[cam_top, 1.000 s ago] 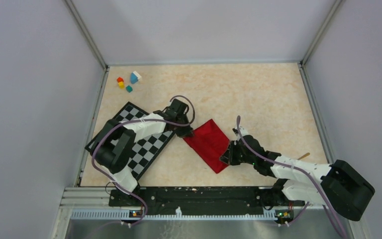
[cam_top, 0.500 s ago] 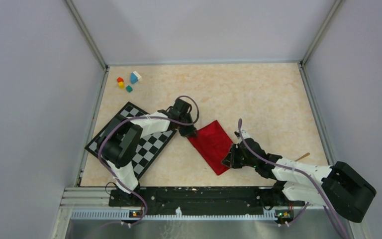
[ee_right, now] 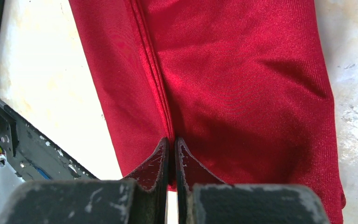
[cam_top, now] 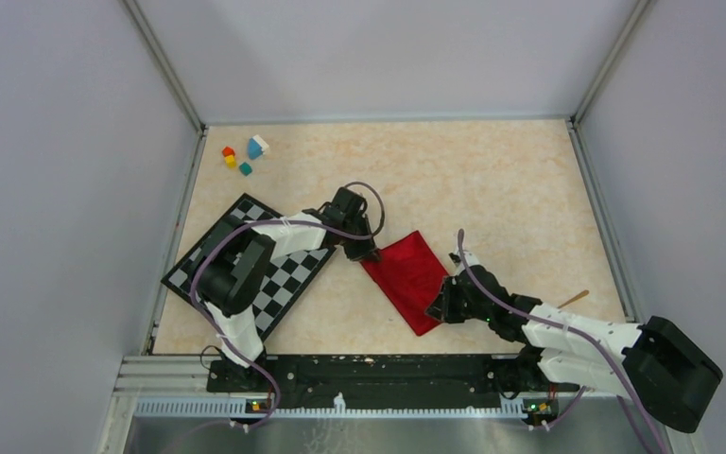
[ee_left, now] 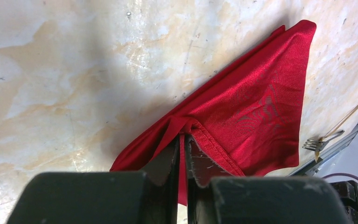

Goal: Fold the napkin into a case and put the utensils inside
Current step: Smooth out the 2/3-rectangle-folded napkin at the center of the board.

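The left claw is clamped on a bunched corner of the napkin. The right claw pinches the layered fold edge at the opposite end, so both are closed on cloth. The napkin lies folded on the desk between them. It looks light, limp and slippery, so layers may slide apart; hems grip best. Past the cloth ahead of the left claw lie the fork and a tan handle. The checkered mat sits behind that claw — nothing seems to obstruct.
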`<state>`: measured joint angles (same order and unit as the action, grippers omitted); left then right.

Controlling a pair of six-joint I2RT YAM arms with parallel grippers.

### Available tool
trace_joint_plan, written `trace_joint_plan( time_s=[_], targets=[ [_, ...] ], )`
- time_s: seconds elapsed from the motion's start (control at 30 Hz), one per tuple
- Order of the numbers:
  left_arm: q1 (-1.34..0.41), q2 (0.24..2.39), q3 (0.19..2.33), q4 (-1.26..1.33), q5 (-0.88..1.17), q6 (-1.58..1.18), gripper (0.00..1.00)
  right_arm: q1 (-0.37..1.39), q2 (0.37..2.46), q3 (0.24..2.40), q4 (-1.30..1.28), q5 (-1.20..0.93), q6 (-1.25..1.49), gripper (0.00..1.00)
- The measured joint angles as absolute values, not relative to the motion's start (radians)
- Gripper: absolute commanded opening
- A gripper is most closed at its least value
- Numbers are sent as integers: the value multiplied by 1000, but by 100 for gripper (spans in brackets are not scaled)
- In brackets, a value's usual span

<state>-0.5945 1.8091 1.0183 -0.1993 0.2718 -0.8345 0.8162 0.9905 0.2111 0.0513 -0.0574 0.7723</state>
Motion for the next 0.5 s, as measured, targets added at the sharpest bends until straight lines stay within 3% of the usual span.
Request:
trace_joint_plan(
  time_s=[0.13, 0.37, 0.5],
  targets=[
    [-600, 1811, 1021, -188, 289, -807, 24, 817, 986, 211, 46, -53, 773, 0],
    [-634, 1770, 1083, -292, 245, -749, 70, 818, 979, 211, 39, -48, 772, 0],
    [-645, 1705, 1131, -389, 165, -730, 71, 818, 970, 210, 36, -45, 772, 0]
  ],
)
